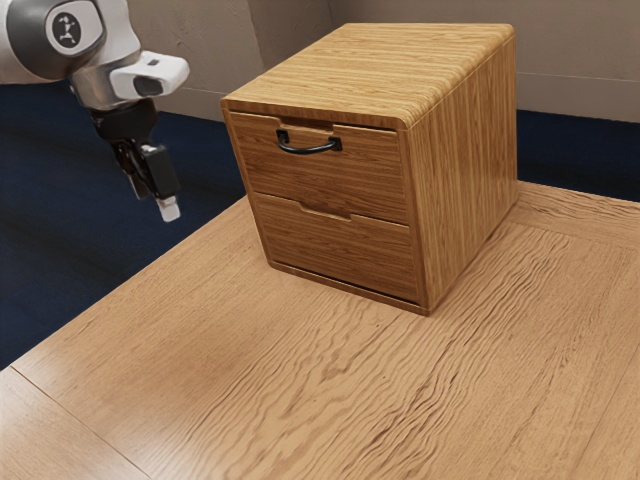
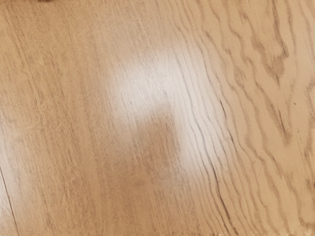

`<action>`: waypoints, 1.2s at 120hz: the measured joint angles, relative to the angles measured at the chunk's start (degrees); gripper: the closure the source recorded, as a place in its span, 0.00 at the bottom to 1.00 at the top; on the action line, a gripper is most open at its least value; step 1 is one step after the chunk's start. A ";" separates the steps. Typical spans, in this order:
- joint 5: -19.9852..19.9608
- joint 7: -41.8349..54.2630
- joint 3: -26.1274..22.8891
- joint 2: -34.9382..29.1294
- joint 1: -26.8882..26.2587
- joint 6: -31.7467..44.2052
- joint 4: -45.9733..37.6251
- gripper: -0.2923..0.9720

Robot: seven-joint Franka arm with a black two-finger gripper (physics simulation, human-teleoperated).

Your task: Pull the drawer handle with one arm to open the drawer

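Drawer handle (image 1: pixel 308 147) hangs well apart from the end effector (image 1: pixel 167 208).

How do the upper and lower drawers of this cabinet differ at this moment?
The upper drawer carries a black handle near its top edge; the lower drawer has none, just a shallow notch there. The upper drawer sits under the top of the cabinet, the lower drawer at its base. Both share the same wood grain and look shut, flush with the front.
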 joint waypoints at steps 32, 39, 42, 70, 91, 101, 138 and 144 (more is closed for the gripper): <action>-6.09 9.40 -0.23 -10.70 -0.97 -2.50 2.76 0.23; -7.39 10.99 -0.25 -11.41 -1.48 -4.77 2.06 0.23; -7.71 11.68 -0.22 -11.55 -1.93 -5.62 1.96 0.23; -7.04 25.25 -0.41 -8.74 -5.21 -1.23 1.48 0.23; -5.86 34.56 -0.79 -8.23 -6.85 2.08 2.17 0.23; -2.73 38.39 -1.44 -8.36 -7.32 4.08 1.80 0.23; 3.91 48.77 -1.69 -14.51 -13.57 22.15 -13.46 0.23; 4.24 50.22 -1.68 -13.85 -13.51 24.41 -13.42 0.23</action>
